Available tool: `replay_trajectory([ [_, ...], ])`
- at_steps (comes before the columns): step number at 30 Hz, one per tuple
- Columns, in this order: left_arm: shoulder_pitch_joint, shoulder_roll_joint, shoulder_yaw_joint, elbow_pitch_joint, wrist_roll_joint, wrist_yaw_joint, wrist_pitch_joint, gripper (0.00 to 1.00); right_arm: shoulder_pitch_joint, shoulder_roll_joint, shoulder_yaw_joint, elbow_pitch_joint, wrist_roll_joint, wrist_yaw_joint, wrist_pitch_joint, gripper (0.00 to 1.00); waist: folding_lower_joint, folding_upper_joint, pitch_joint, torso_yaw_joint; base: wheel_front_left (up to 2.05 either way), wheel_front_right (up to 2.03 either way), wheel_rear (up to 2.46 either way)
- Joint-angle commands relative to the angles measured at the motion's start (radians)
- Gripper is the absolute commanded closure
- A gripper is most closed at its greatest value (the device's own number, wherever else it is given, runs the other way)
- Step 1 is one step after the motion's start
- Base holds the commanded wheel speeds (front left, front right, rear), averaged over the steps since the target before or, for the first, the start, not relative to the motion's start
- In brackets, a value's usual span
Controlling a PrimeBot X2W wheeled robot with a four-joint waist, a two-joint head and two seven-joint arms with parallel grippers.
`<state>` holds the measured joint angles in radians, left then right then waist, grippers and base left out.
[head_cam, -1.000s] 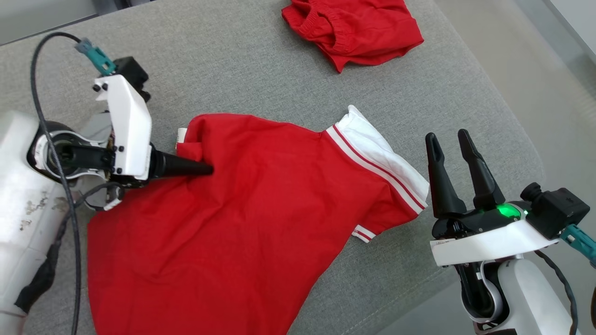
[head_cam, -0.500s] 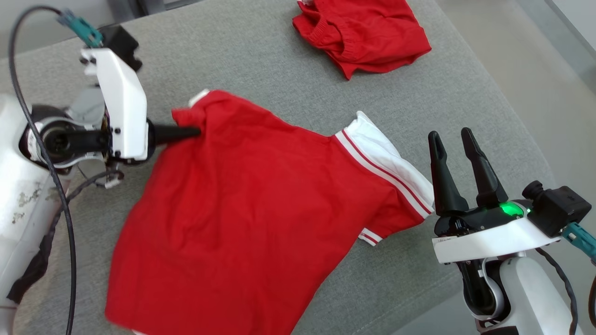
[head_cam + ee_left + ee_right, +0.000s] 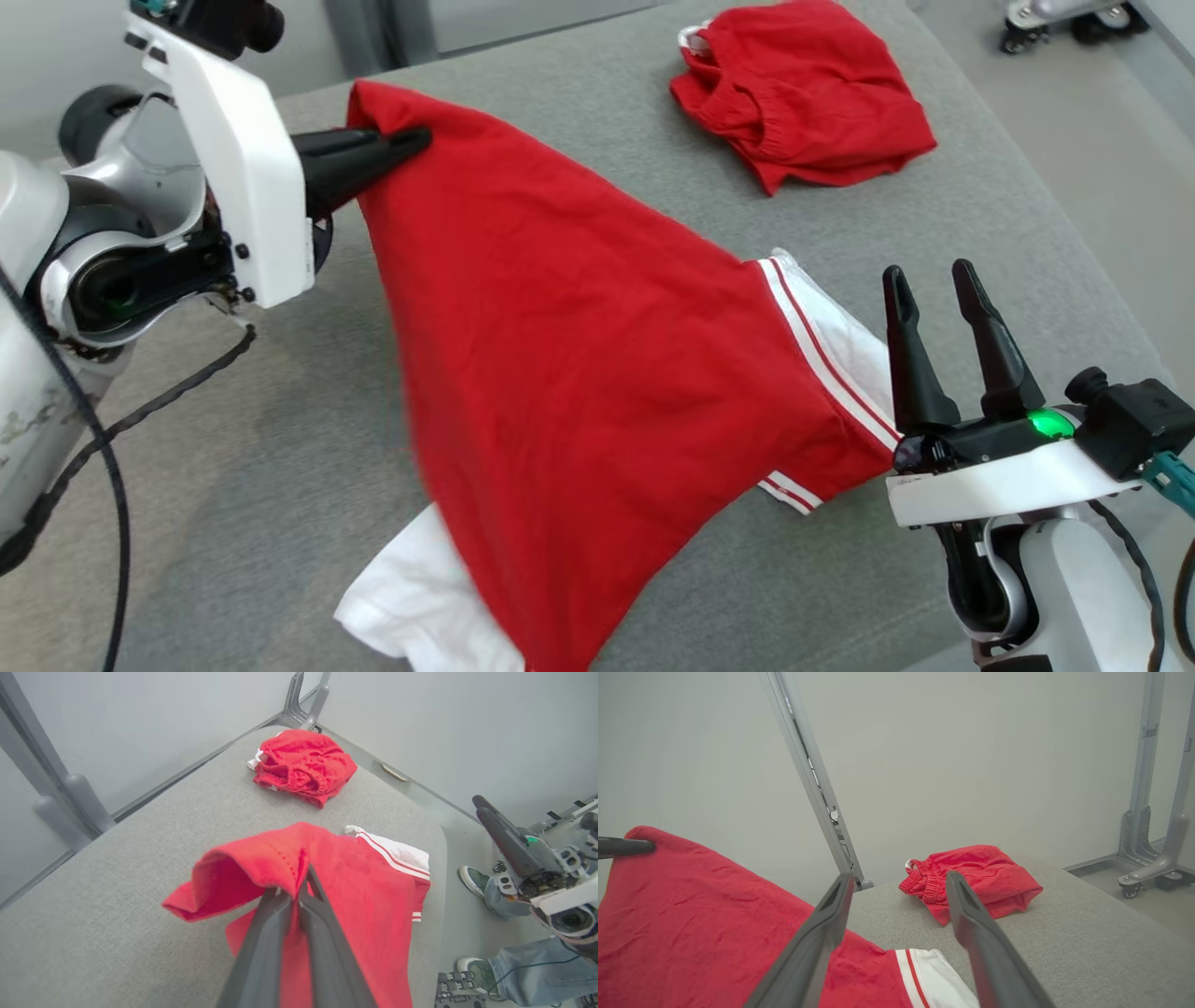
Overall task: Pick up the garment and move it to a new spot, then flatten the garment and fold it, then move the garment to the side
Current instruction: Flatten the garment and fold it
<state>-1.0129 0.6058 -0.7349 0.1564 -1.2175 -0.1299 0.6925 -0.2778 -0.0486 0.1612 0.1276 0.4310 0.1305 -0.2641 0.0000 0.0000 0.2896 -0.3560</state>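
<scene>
The garment (image 3: 579,355) is a red shirt with white, red-striped sleeve trim. My left gripper (image 3: 415,142) is shut on one of its edges and holds it high above the grey table (image 3: 233,420), so the cloth slopes down from the grip to the table. A white part (image 3: 420,607) shows under its lower end. The left wrist view shows the fingers (image 3: 303,877) pinching a red fold (image 3: 364,891). My right gripper (image 3: 929,273) stands open at the lower right, just beside the striped sleeve, holding nothing. In the right wrist view the raised cloth (image 3: 691,924) is at the left.
Another red garment (image 3: 808,93) lies crumpled at the table's far right (image 3: 303,765) (image 3: 976,877). A person's feet (image 3: 472,879) stand on the floor beyond the table's right edge. Grey frame posts (image 3: 817,788) and a wheeled base (image 3: 1153,872) stand behind the table.
My left gripper closed on the garment's edge and has risen with it, pulling the cloth off the table into a slope. The head camera has also tilted. The right gripper stays open.
</scene>
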Motion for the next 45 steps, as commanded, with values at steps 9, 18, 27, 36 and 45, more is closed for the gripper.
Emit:
replay_trajectory([
  [9,0.019,0.131,-0.169,-0.033,0.036,-0.001,-0.265,1.0,0.022,-0.011,-0.017,0.003,-0.047,0.001,0.0,0.0,0.0,0.0,-0.07,0.142,0.0,0.0,0.0],
  [18,0.136,0.264,-0.34,-0.175,-0.069,-0.001,-0.355,1.0,0.059,-0.044,-0.005,0.023,-0.047,0.001,0.0,0.0,0.0,0.0,-0.128,0.242,0.0,0.0,0.0],
  [27,0.297,0.367,-0.503,-0.163,0.018,-0.001,-0.415,1.0,0.098,-0.073,-0.004,0.028,-0.038,0.001,0.0,0.0,0.0,0.0,-0.161,0.286,0.0,0.0,0.0],
  [36,0.446,0.307,-0.53,-0.045,0.041,0.027,-0.439,1.0,0.121,-0.086,-0.009,0.023,-0.037,0.001,0.0,0.0,0.0,0.0,-0.16,0.297,0.0,0.0,0.0],
  [45,0.493,0.267,-0.517,0.034,0.017,0.056,-0.468,0.56,0.129,-0.089,-0.02,0.027,-0.039,0.001,0.0,0.0,0.0,0.0,-0.161,0.306,0.0,0.0,0.0],
])
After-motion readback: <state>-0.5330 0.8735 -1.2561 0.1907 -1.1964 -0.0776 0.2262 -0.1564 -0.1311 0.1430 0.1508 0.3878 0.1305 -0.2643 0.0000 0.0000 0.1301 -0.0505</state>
